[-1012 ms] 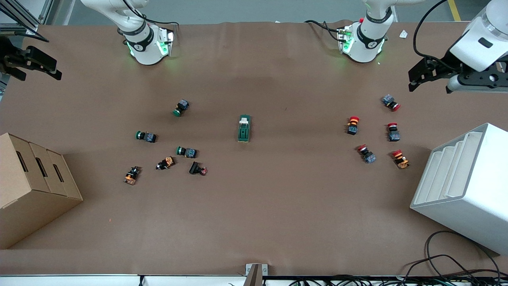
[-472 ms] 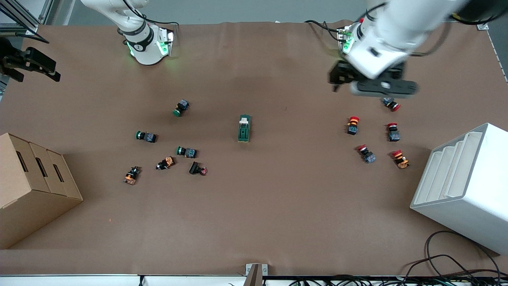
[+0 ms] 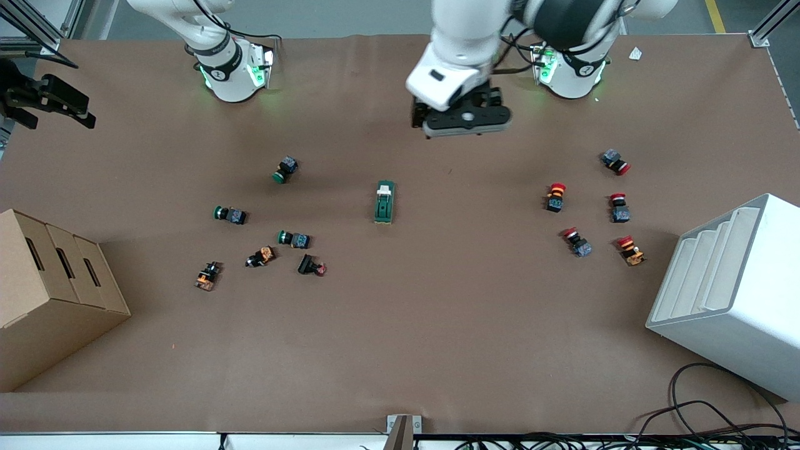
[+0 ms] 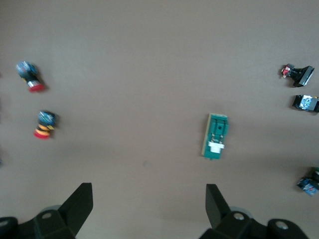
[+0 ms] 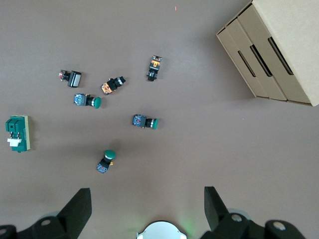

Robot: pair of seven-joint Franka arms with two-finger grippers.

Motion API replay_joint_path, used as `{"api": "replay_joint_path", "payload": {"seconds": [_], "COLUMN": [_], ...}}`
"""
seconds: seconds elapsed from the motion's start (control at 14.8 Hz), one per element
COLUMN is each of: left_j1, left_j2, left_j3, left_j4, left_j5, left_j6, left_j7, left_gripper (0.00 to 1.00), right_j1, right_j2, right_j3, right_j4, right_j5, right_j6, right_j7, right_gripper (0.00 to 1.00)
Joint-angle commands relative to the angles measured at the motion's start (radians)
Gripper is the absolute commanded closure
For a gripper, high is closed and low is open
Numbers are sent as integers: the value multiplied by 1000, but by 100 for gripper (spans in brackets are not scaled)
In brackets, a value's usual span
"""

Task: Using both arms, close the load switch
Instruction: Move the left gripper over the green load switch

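Note:
The load switch, a dark-green block with a cream lever piece at the end nearer the robots' bases, lies flat in the middle of the table. It also shows in the left wrist view and the right wrist view. My left gripper hangs open and empty in the air over bare table between the switch and the left arm's base; its jaws stand wide apart in the left wrist view. My right gripper waits high at the right arm's end of the table, open and empty.
Several green and orange push buttons lie toward the right arm's end and several red ones toward the left arm's end. A cardboard box and a white slotted rack stand at the two ends.
My left arm has swung from the left arm's end of the table in toward the middle, closer to the load switch. The right gripper and the switch have not moved.

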Motion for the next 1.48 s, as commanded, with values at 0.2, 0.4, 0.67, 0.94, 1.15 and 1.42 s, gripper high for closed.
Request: {"api": "replay_joint_path", "payload": {"seconds": [0.2,0.4,0.67,0.94,1.15,1.42], "left_j1": [-200,-292,-395,-450,-476,-479], "left_j2": [107,173,267,304,345,442], "left_j3": [7,4,2,2,1,1], "left_j4": [-64,-120,-155,-259,-344,-353], "left_j5": [209,355,533,703,930,1185], "left_j6": [129,212,243,332,401,401], "left_j7": [-400,-644,-840,-1084,-1269,-1390], "left_gripper": [0,0,0,0,2,4], "right_j1": [0,0,0,0,1,1], "right_j2": [-22,-22,-22,-22,-22,-22], "right_j3": [-2,-2,-2,-2,-2,0], "right_j4": [-22,-22,-22,-22,-21,-10], "right_j5": [12,12,15,15,15,15], "right_j6": [9,6,3,3,1,-5], "right_j7": [7,7,8,8,8,8], "right_gripper": [0,0,0,0,0,0]}}
